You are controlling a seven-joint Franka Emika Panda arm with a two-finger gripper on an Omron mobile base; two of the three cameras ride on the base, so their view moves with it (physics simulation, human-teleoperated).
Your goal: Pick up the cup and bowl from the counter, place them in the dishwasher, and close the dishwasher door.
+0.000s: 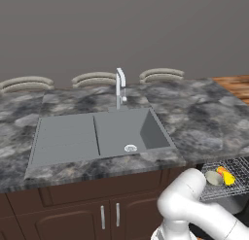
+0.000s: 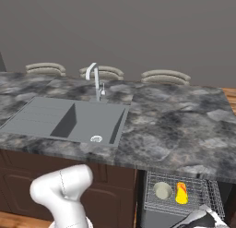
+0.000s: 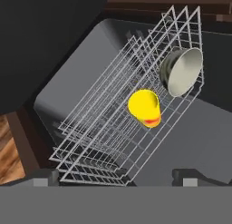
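Observation:
The yellow cup [image 3: 145,107] with a red band lies on its side in the dishwasher's pulled-out grey wire rack [image 3: 104,128]. The pale grey bowl [image 3: 183,71] rests tilted beside it in the same rack. Both also show in the rack [image 2: 203,185] from the base: cup [image 2: 181,193], bowl [image 2: 162,190], and cup [image 1: 226,176], bowl [image 1: 213,178]. My gripper [image 3: 118,177] hangs low over the rack's front edge, open, with nothing between its fingertips [image 3: 43,177]. A flat black panel [image 3: 45,37], likely the dishwasher door, fills the upper left of the hand view. The marbled counter [image 1: 204,112] carries no dishes.
An inset grey sink [image 1: 112,132] with a tall faucet [image 1: 120,86] sits in the counter. Brown cabinets [image 1: 97,210] with silver handles stand to the dishwasher's left. Curved chair backs [image 1: 95,78] rise behind the counter. Wooden floor [image 3: 9,146] shows beside the dishwasher.

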